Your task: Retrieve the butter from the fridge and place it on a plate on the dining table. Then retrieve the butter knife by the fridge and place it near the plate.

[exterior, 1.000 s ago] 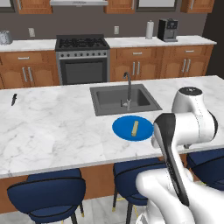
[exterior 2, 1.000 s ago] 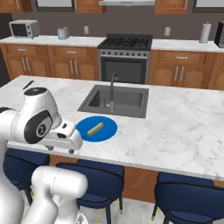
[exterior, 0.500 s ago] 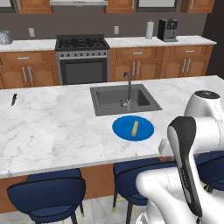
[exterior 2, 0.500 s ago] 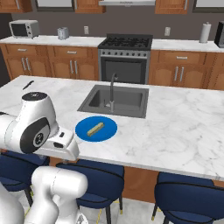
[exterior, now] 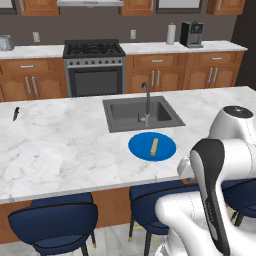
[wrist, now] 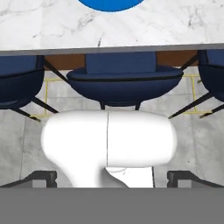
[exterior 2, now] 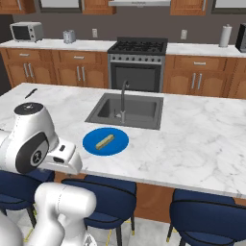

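Left base view: the butter [exterior: 154, 145] lies flat on the blue plate [exterior: 140, 148], which sits on the counter [exterior: 70, 145] just at 6 o'clock of the sink [exterior: 142, 113].
Butter knife: the small black butter knife [exterior: 16, 113] lies on the counter's far end at 9 o'clock, well apart from the plate.
Right base view: same layout from the other side; butter [exterior 2: 104, 141] on plate [exterior 2: 117, 143], knife [exterior 2: 30, 92] at 10 o'clock near the counter edge.
Claw: in the hand view its two dark tips stand at the lower corners, spread as wide as they go, with nothing between them [wrist: 112, 178]; it is folded back low, looking at a blue stool [wrist: 124, 81] under the counter edge.
Step in hand: judging by how things lie, the butter half is done and the knife half is not yet begun.
Next move: likely drive the base toward the knife's end, reach over, grip the slim handle from above, then carry it beside the plate.
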You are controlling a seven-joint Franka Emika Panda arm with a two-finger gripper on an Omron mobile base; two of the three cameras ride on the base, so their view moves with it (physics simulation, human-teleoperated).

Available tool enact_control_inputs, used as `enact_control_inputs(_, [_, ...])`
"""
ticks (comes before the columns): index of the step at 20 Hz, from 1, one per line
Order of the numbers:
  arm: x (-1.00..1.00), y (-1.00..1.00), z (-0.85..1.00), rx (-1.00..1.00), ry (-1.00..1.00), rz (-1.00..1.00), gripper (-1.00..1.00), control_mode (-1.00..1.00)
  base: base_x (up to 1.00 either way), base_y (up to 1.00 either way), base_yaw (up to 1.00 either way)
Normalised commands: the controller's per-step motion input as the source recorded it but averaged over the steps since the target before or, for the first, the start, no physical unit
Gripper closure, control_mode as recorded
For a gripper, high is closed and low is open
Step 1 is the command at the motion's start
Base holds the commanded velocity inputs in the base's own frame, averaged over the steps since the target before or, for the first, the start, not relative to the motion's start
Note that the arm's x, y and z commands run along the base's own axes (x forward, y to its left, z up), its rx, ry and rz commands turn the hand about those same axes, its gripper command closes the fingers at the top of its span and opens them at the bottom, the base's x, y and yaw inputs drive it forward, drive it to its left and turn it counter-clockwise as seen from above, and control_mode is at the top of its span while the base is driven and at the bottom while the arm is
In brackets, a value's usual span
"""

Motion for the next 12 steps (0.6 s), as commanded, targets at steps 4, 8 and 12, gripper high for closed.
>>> enact_control_inputs(4, [0.0, 0.15, 0.0, 0.0, -0.02, 0.0, -1.0, -1.0, 0.0, 0.0, 0.0])
enact_control_inputs(8, [0.0, 0.0, 0.0, 0.0, 0.01, 0.0, -1.0, -1.0, 0.0, 0.0, 0.0])
enact_control_inputs(12, [-0.09, 0.0, 0.0, 0.0, 0.03, 0.0, -1.0, -1.0, 0.0, 0.0, 0.0])
